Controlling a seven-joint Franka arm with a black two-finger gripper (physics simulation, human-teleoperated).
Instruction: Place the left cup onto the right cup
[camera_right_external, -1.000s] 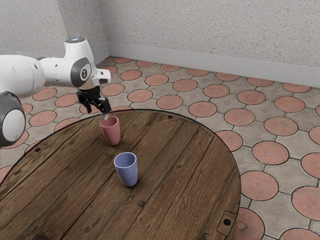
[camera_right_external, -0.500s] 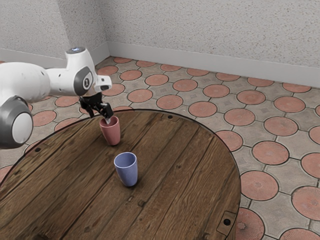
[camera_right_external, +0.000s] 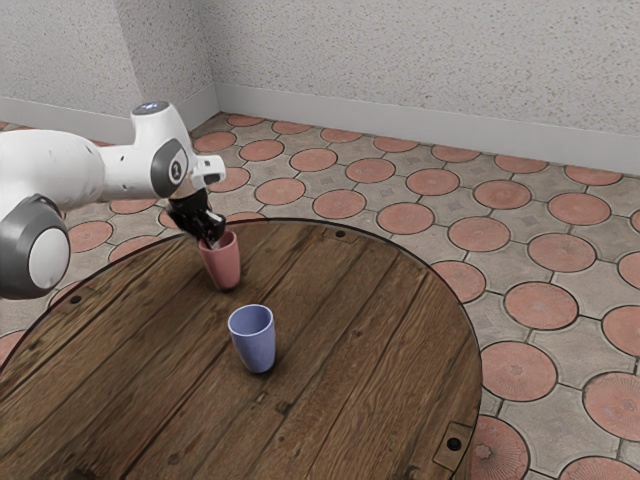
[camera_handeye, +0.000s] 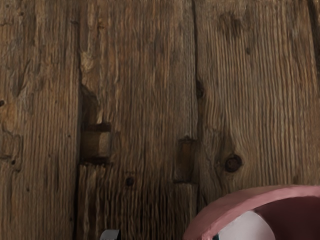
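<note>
Wooden table holds both cups; the open gripper straddles the pink cup's rim, apparently for lifting onto the blue cup.

White rounded arm links, grey circular joint caps (1 dark-ringed), black 2-finger hand.
</note>
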